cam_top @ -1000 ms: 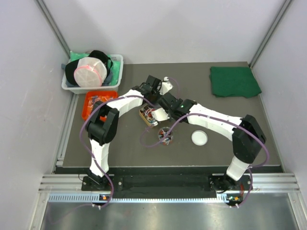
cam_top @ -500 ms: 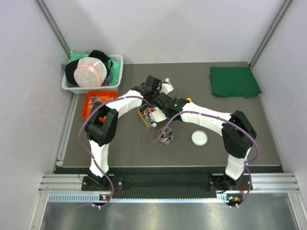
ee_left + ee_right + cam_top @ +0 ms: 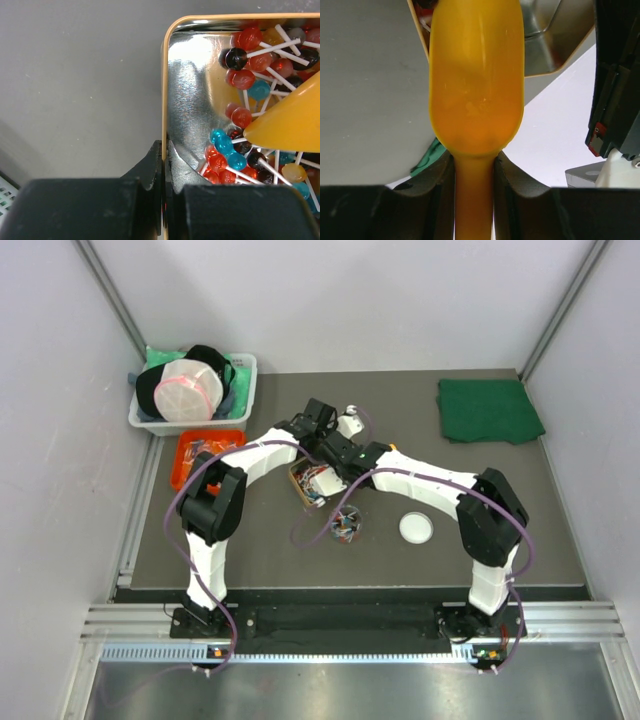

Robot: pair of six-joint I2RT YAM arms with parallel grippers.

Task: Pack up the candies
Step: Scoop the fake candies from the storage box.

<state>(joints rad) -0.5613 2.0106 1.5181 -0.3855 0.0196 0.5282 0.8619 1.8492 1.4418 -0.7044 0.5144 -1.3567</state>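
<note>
Grey table (image 3: 75, 75); candies (image 3: 227, 150) in tin (image 3: 164, 75) beside left fingers (image 3: 145, 172).

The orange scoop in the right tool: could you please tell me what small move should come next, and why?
Probably tip the scoop down into the candies and push forward to load it. The right tool grips its handle, its front end sits over the pile, and the left tool clamps the rim of the tin, which should steady it.

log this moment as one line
left tool: shut on tin rim | right tool: shut on orange scoop handle | scoop tip: in tin, at candies
</note>
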